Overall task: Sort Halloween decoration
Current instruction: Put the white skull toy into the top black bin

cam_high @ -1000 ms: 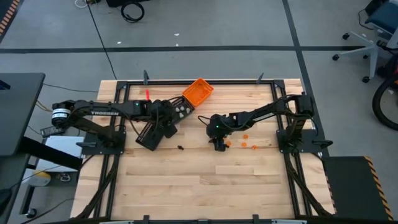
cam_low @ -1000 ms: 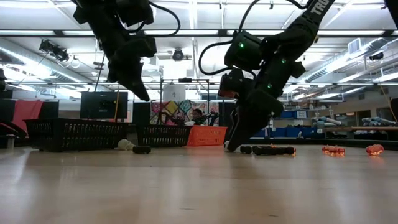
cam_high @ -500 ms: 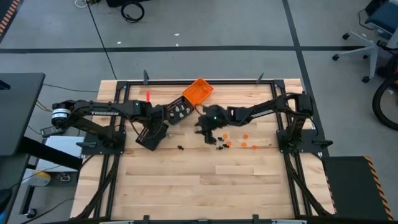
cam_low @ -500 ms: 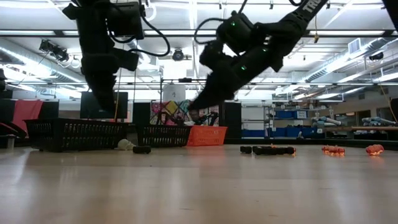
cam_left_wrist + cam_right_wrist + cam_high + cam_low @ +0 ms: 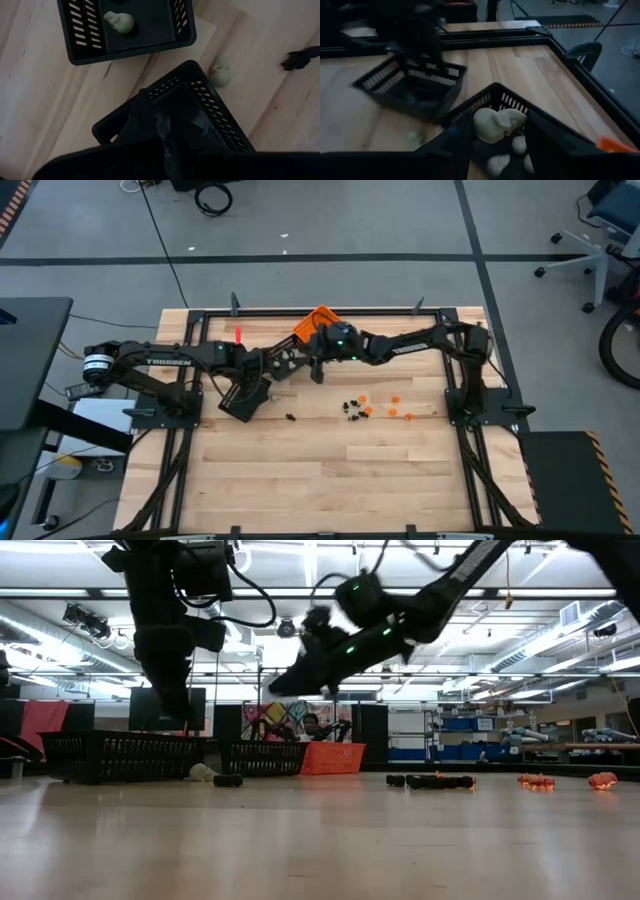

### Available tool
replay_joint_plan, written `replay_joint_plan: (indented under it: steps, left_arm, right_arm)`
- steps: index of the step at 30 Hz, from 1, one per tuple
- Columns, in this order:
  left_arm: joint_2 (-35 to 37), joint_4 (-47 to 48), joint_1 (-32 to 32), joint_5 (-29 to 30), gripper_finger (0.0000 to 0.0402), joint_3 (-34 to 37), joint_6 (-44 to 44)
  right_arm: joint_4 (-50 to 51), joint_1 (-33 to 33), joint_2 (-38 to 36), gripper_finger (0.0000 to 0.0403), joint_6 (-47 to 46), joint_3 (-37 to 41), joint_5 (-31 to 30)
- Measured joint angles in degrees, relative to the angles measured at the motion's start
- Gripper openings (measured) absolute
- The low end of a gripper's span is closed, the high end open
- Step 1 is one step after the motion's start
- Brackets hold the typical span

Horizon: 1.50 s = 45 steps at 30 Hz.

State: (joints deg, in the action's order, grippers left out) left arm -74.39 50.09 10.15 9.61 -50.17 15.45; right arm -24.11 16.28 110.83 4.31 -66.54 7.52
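A whitish trinket (image 5: pixel 497 125) is held clamped in the right pincer (image 5: pixel 495 131) above a black tray (image 5: pixel 517 107), the left pincer (image 5: pixel 167 135) being closed, while orange trinkets (image 5: pixel 392 406) and black trinkets (image 5: pixel 351 408) remain unsorted on the table (image 5: pixel 330 470).

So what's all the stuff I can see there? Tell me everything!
Table: one, pale wood, under everything.
Orange tray: one, at the far edge, partly under the right arm.
Black trays: two, left of the middle.
Orange trinkets: about four, loose, right of the middle.
Black trinkets: a small cluster beside the orange ones, plus one apart.
Whitish trinkets: several in the black trays, one on the table.
Person: one, far behind the table.
Left gripper: shut, over a black tray.
Right gripper: holding a whitish trinket over the other black tray.
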Motion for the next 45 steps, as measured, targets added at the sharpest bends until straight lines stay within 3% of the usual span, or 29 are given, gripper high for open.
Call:
replay_joint_plan:
  steps: [7,14,24,32,36,40,45]
  left_arm:
    - [0.0,1.69,-0.36,0.02,0.0,0.0,2.19]
    - [0.01,2.63,-1.59,0.02,0.0,0.0,4.57]
    - [0.02,-1.0,-3.81,0.04,0.0,0.0,3.86]
    - [0.0,-1.74,-3.85,1.47,0.0,0.0,0.32]
    - [0.02,0.64,-3.87,2.82,0.0,-0.02,-1.11]
    - [0.46,4.14,-3.87,2.84,0.0,-0.07,0.44]
    - [2.03,4.67,-3.88,2.82,0.0,-0.11,4.47]
  right_arm:
    - [5.92,1.2,9.79,0.0166,-1.09,-11.45,-0.82]
    - [11.76,1.6,12.67,0.0211,0.22,-17.84,1.75]
    - [17.01,1.91,10.49,0.026,0.82,-17.84,4.0]
    - [27.19,-1.55,5.31,0.0248,7.16,-17.89,8.19]
    - [30.1,-3.17,5.18,0.0242,6.39,-17.81,14.04]
    - [30.8,-5.42,6.31,0.0238,5.92,-17.7,14.97]
    - [24.69,-7.9,8.98,0.0235,5.92,-17.47,13.76]
